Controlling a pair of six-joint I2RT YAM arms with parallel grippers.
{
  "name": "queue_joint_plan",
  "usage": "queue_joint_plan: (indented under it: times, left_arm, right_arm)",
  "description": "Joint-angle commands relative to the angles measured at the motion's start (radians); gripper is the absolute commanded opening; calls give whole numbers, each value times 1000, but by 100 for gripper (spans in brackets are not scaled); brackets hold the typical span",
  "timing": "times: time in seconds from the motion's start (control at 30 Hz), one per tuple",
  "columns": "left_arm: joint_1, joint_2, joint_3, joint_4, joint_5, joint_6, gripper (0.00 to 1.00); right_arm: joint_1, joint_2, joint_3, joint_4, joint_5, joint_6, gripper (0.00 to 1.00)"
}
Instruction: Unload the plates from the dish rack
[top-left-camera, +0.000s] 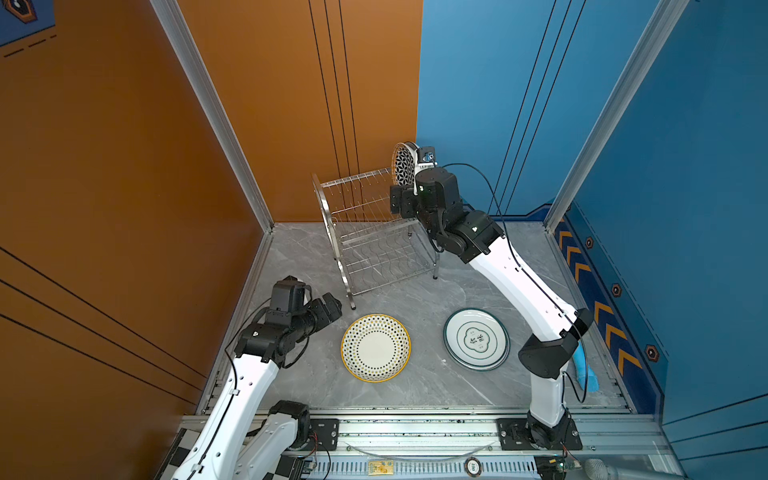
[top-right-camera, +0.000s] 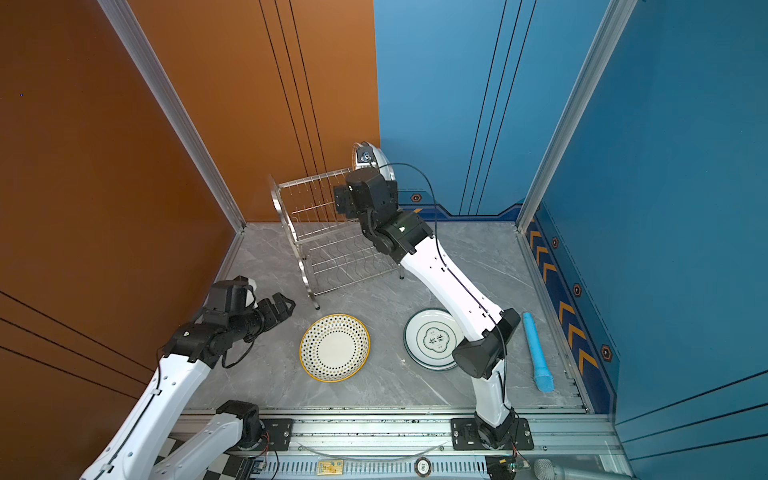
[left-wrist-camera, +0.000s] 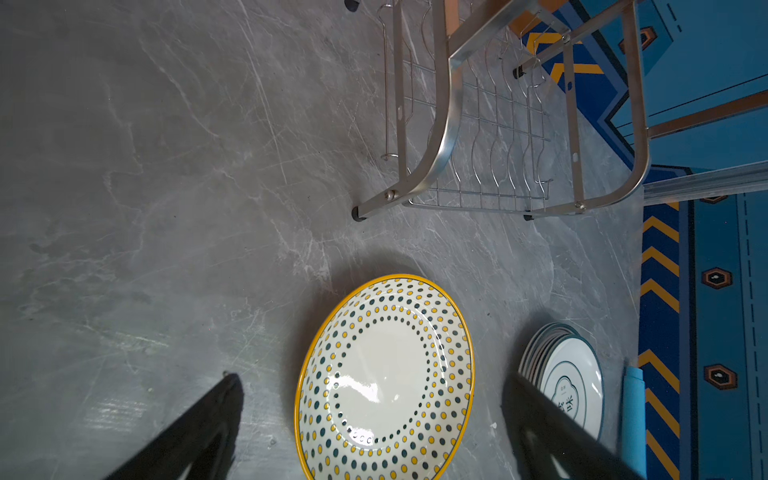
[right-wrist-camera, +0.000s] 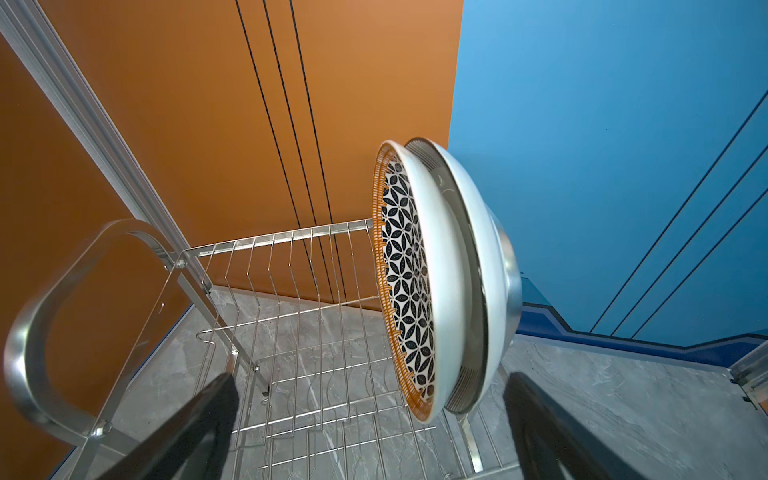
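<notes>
One dish rack (right-wrist-camera: 23, 345) stands on the grey table (top-left-camera: 291, 257). Its long axis runs left to right in both top views, with the right end a little farther from the arm bases. Left of the rack's near left leg, the left tool (top-right-camera: 284, 306) hangs over the table with its jaws wide apart, holding nothing. On the side of the rack toward the arm bases, one dotted plate (top-left-camera: 376, 348) with a yellow rim lies flat, face up, alone and just clear of that leg. Two plates stand on edge in the rack's upper tier at its right end, touching each other. The flower-patterned plate (right-wrist-camera: 405, 270) with an orange rim turns its face along the rack toward the left end. The white plate (right-wrist-camera: 469, 249) with a striped rim sits just behind it, toward the right end. The right tool (right-wrist-camera: 370, 378) is at that same end, jaws spread wide. The two plates lie ahead of it between its fingers, and no finger visibly touches them. To the right of the dotted plate, also on the rack's near side, teal-rimmed plates (top-left-camera: 476, 338) lie flat in one stack, the top one showing a clover outline. There are several, but their number cannot be told. Farthest right of the rack lies one blue tube (top-right-camera: 537, 353), its long axis running roughly toward the arm bases.
</notes>
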Motion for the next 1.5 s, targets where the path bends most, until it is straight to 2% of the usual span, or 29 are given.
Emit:
queue_joint_plan:
  times: [0.0, 0.53, 0.9, 1.2, 1.47]
  left_arm:
    - [9, -8, 29, -33, 15, 16, 98]
    - [17, -5, 33, -32, 35, 37, 98]
    - [27, -13, 29, -32, 41, 44, 98]
    - [31, -10, 29, -33, 63, 50, 98]
    - [34, -10, 31, -41, 69, 51, 98]
  right_arm:
    - [-17, 9, 29, 40, -19, 29, 97]
    - [-40, 42, 58, 66, -86, 85, 94]
    - [-50, 68, 63, 72, -91, 96, 94]
    - [-17, 137, 91, 111, 86, 9, 92]
    - [33, 201, 133, 179, 360, -107, 87]
